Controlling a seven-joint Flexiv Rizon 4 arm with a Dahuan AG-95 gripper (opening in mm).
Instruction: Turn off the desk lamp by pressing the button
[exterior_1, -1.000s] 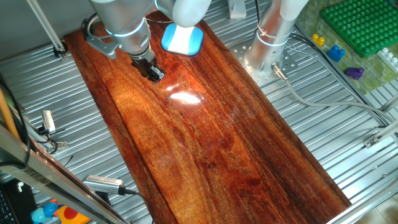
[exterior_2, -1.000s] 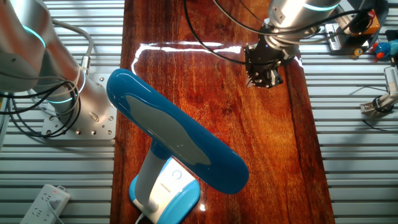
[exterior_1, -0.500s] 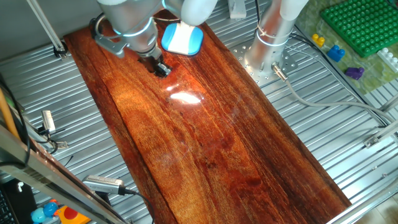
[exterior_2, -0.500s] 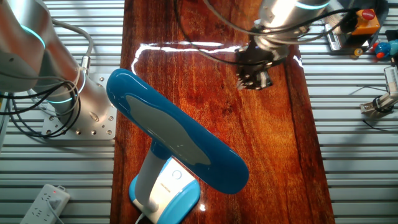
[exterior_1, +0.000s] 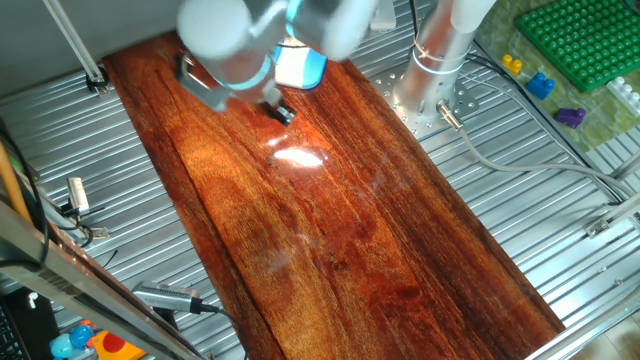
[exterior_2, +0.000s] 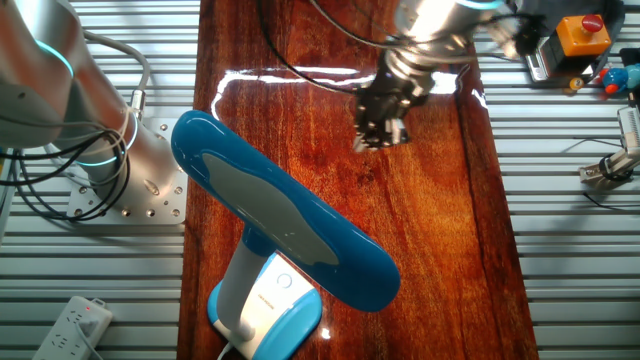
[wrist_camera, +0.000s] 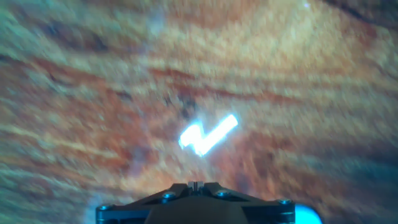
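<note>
The desk lamp's light-blue base (exterior_1: 303, 68) stands at the far end of the wooden board, partly behind my blurred arm. In the other fixed view its long blue head (exterior_2: 285, 225) overhangs the base (exterior_2: 285, 325), and the tiny round button (exterior_2: 283, 282) shows on the white panel. The lamp's light glares on the board (exterior_1: 297, 155). My gripper (exterior_1: 283, 112) hangs over the board just short of the base; in the other fixed view it (exterior_2: 378, 135) is well apart from the button. In the hand view the fingertips (wrist_camera: 196, 185) touch each other, holding nothing.
A silver robot column (exterior_1: 440, 50) stands to the right of the board, and a green toy-brick plate lies further right. My own arm's base (exterior_2: 130, 190) and a power strip (exterior_2: 70, 325) lie beside the lamp. Ribbed metal surrounds the board.
My gripper has moved across the board toward the lamp: right in one fixed view, left and slightly down in the other. The lamp has not moved.
</note>
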